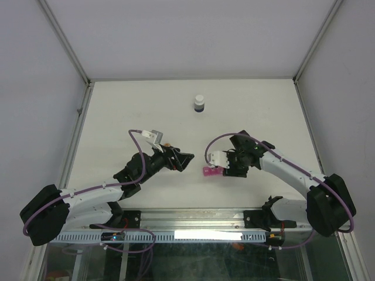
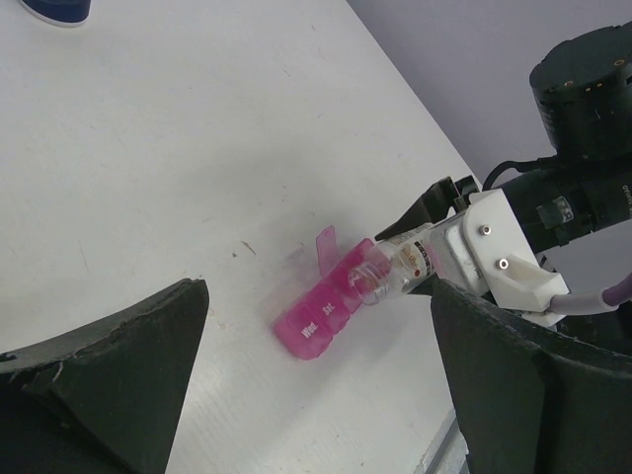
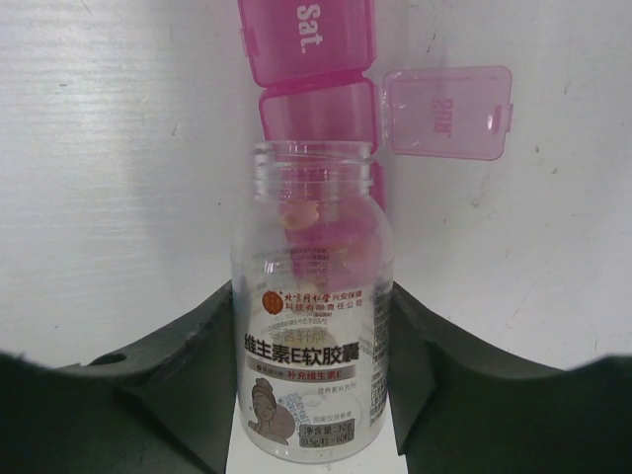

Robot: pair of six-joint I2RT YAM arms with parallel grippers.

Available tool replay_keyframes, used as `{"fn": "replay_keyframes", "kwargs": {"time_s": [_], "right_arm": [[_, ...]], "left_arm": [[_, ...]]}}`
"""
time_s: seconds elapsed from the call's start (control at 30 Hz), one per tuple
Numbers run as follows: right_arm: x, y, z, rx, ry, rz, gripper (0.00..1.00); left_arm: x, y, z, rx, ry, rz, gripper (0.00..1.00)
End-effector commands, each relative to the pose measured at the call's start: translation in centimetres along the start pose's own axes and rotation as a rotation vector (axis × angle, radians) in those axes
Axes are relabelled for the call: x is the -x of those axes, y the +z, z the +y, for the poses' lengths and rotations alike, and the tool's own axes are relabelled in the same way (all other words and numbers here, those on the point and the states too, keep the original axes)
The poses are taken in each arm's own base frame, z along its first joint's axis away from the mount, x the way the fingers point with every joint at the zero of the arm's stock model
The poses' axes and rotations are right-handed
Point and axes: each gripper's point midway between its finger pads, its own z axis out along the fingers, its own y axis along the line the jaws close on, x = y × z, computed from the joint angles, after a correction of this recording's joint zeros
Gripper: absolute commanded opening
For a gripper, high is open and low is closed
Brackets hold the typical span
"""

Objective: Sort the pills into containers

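Observation:
The pink containers strip [image 2: 321, 318] lies flat on the white table [image 2: 148, 148], also seen from above [image 1: 209, 172]. One compartment [image 3: 318, 111] stands with its lid [image 3: 446, 113] flipped open, next to the shut one marked "Sat" [image 3: 308, 35]. My right gripper [image 3: 316, 308] is shut on a clear labelled vial [image 3: 311, 336], tipped with its uncapped mouth over the open compartment. Yellowish pills [image 3: 299, 214] sit near the vial's neck. My left gripper [image 2: 316, 395] hangs open and empty a short way to the strip's left [image 1: 186, 161].
A dark bottle with a white cap [image 1: 200, 104] stands at the back middle of the table, at the top edge of the left wrist view [image 2: 54, 8]. A small orange object [image 1: 167, 144] shows beside the left wrist. Metal rails border the table.

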Motion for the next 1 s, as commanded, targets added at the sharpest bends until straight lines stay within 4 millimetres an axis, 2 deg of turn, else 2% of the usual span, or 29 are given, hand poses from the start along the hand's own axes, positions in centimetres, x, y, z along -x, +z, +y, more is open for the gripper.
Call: {"fn": "replay_keyframes", "kwargs": {"time_s": [0.0, 0.97], "right_arm": [[1.24, -0.72, -1.78, -0.063, -0.009, -0.008, 0.0], [1.46, -1.06, -2.03, -0.082, -0.041, 0.115, 0.01]], "left_arm": [[0.97, 0.0, -0.32, 0.002, -0.01, -0.039, 0.99], [0.77, 0.21, -0.01, 0.019, -0.013, -0.029, 0.99]]}}
